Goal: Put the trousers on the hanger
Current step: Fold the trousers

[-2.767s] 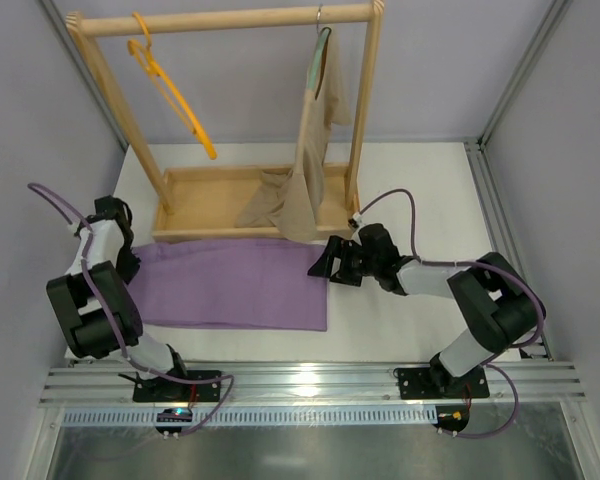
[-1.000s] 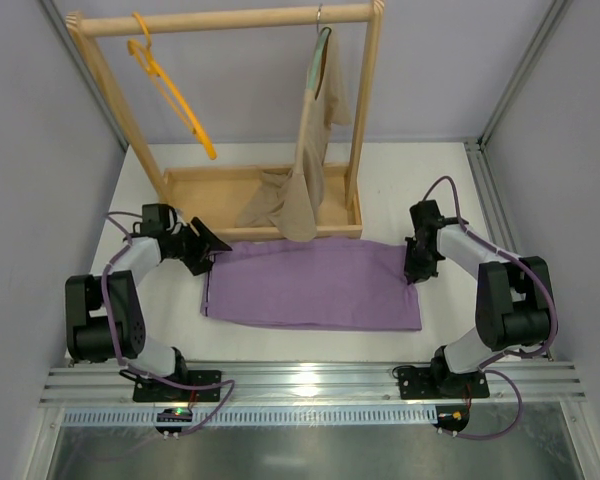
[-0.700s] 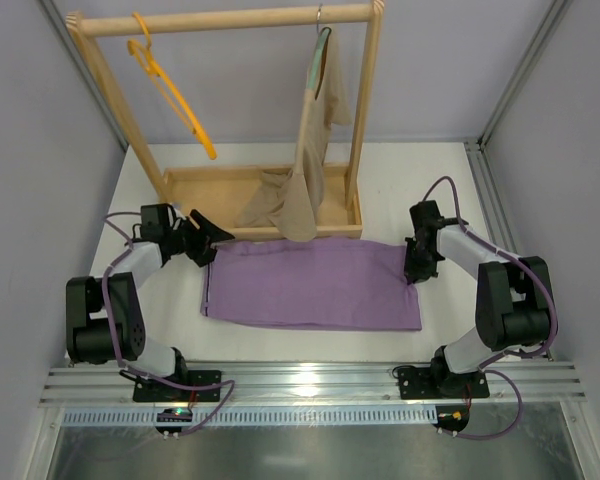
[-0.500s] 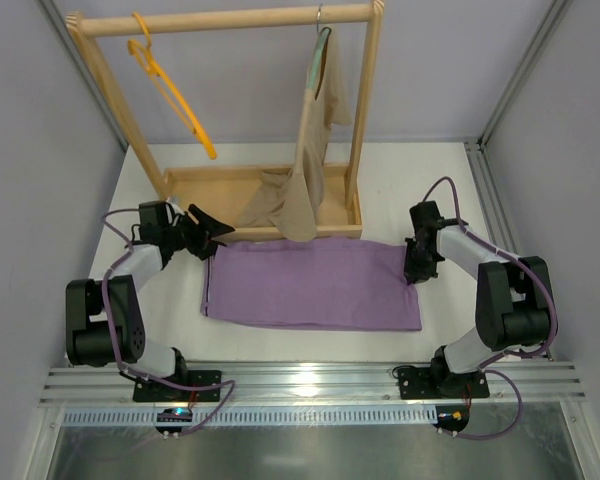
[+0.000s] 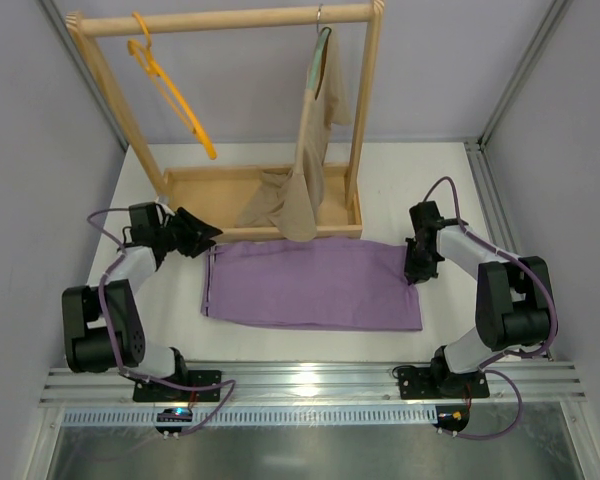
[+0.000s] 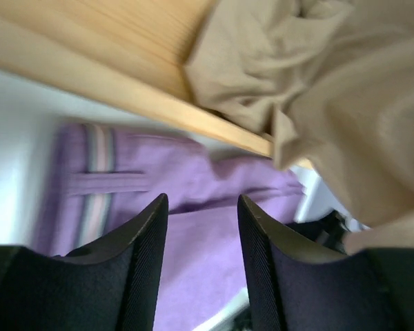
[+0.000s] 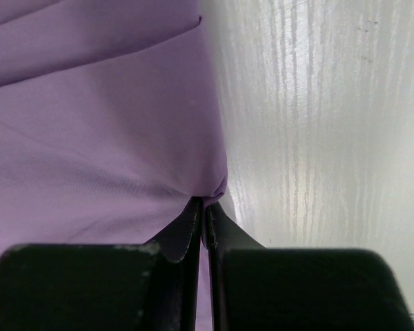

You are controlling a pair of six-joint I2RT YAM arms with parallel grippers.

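The trousers (image 5: 310, 285) are lying flat on the white desk (image 5: 420, 180), stretched sideways between my two arms and just in front of the wooden rack (image 5: 230, 18). Their far edge is running along the rack's base tray (image 5: 205, 190).

My right jaws are pressing together on the right end of the trousers. In the right wrist view a small fold of lilac cloth is sitting pinched between them, with bare desk just beside it. My right arm (image 5: 470, 255) is reaching in from the right side of the desk.

My left jaws are standing well apart and are gripping nothing. They are pointing at the near left corner of the base tray, just beside the left end of the trousers and not touching the cloth. In the left wrist view the striped waistband (image 6: 100, 172) is showing beyond them, blurred, below the tray's wooden edge.

The hanger (image 5: 170, 95) is hanging tilted by its hook from the left end of the rack's top rail, well apart from the trousers. A beige garment (image 5: 305, 190) is hanging from a grey-green hanger (image 5: 323, 55) near the rail's right end and is spilling into the tray.
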